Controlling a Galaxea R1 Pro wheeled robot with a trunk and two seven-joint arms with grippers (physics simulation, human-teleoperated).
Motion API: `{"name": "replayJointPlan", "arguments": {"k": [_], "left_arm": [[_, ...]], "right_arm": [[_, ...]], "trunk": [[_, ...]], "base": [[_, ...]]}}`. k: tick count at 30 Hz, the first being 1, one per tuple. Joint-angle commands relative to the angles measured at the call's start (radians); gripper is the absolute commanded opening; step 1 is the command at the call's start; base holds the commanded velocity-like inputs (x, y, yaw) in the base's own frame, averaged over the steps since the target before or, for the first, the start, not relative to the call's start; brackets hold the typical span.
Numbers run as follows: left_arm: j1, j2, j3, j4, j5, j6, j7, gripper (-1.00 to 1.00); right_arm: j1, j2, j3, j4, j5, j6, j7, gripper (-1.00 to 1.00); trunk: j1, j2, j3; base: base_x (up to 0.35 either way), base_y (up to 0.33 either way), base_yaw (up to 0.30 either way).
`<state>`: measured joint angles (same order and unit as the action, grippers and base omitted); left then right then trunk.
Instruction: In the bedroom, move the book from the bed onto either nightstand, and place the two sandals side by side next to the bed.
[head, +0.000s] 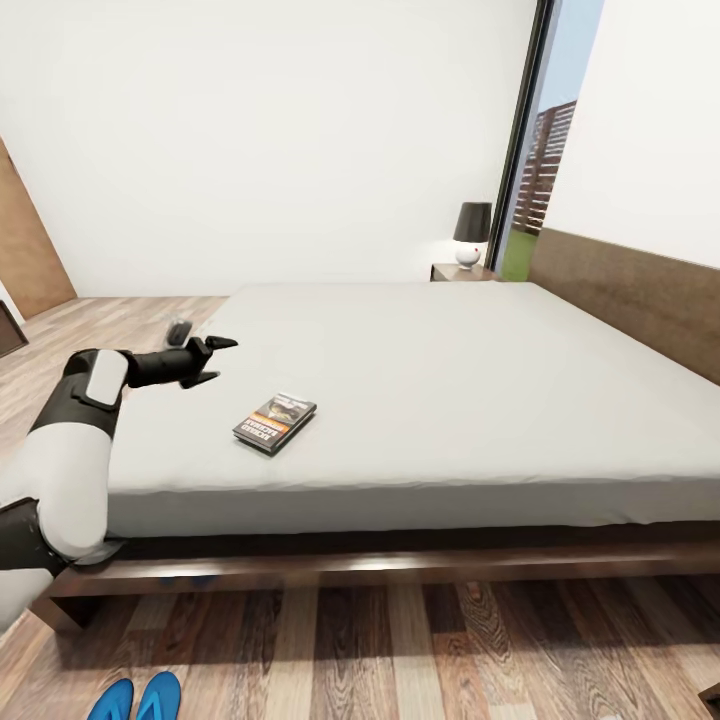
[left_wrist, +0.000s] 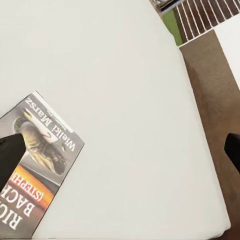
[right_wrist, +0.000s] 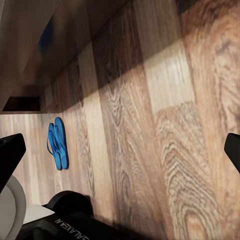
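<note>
Book step in hand, judging by arm over mattress; sandals look already done

Bed (head: 450, 400): big, fills mid scene, headboard along right side, grey mattress bare except for book

Nightstand (head: 462, 272) at far end past bed, lamp (head: 472, 233) on top; likely drop-off, well apart from book, so carry across or around bed needed after grasp

Left gripper (head: 213, 360) hovering above mattress near left edge, fingers spread apart, nothing between them

Book (head: 275, 421) flat on mattress, near-left part of bed, cover up; sits right of and nearer than left gripper, close but not touching. In left wrist view book (left_wrist: 37, 165) partly behind one dark fingertip (left_wrist: 11, 157), other fingertip far off across bare mattress

Next move calls for: shift right and nearer, drop down, straddle book edge, then close

Sandals (head: 138, 699) on floor near bed foot, side by side, touching or nearly; same pair in right wrist view (right_wrist: 58, 142)

Right gripper (right_wrist: 120, 150) aimed at floor, fingers wide apart, empty
</note>
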<state>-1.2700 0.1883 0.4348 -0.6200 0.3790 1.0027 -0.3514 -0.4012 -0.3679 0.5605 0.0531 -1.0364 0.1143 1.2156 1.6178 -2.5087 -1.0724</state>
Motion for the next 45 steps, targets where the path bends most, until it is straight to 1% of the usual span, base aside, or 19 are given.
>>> {"name": "replayJointPlan", "arguments": {"k": [1,4,6,12,22,32,45], "left_arm": [[-0.003,-0.008,0.001,0.002,-0.009,0.005,0.009,1.00],[-0.006,-0.026,-0.017,0.005,-0.010,0.005,0.064,1.00],[-0.007,-0.034,-0.031,0.006,-0.010,0.006,0.096,1.00],[-0.009,-0.040,-0.055,0.008,-0.007,0.008,0.146,1.00],[-0.009,-0.046,-0.062,-0.003,-0.004,0.009,0.157,1.00],[-0.009,-0.046,-0.063,-0.001,-0.005,0.007,0.158,1.00],[-0.009,-0.048,-0.064,-0.003,-0.005,0.007,0.158,1.00]], "right_arm": [[-0.001,0.000,0.007,0.003,-0.011,0.009,0.005,1.00],[0.000,0.000,0.007,0.002,-0.011,0.004,0.005,1.00],[0.000,0.000,0.006,0.002,-0.011,-0.001,0.005,1.00],[0.001,-0.002,0.005,0.002,-0.010,-0.009,0.005,1.00],[0.001,-0.002,0.009,0.002,-0.009,-0.012,0.005,1.00],[0.001,0.000,0.012,0.002,-0.007,-0.017,0.005,1.00],[0.002,0.000,0.011,0.002,-0.007,-0.024,0.002,1.00]], "trunk": [[0.000,0.000,-0.001],[0.000,0.000,-0.001],[0.000,0.000,-0.001],[0.000,0.000,-0.001],[0.000,0.000,-0.001],[0.000,0.000,-0.001],[0.000,0.000,-0.001]], "base": [[0.000,0.000,0.000],[0.000,0.000,0.000],[0.000,0.000,0.000],[0.000,0.000,0.000],[0.000,0.000,0.000],[0.000,-0.005,0.000],[0.019,-0.109,0.000]]}}
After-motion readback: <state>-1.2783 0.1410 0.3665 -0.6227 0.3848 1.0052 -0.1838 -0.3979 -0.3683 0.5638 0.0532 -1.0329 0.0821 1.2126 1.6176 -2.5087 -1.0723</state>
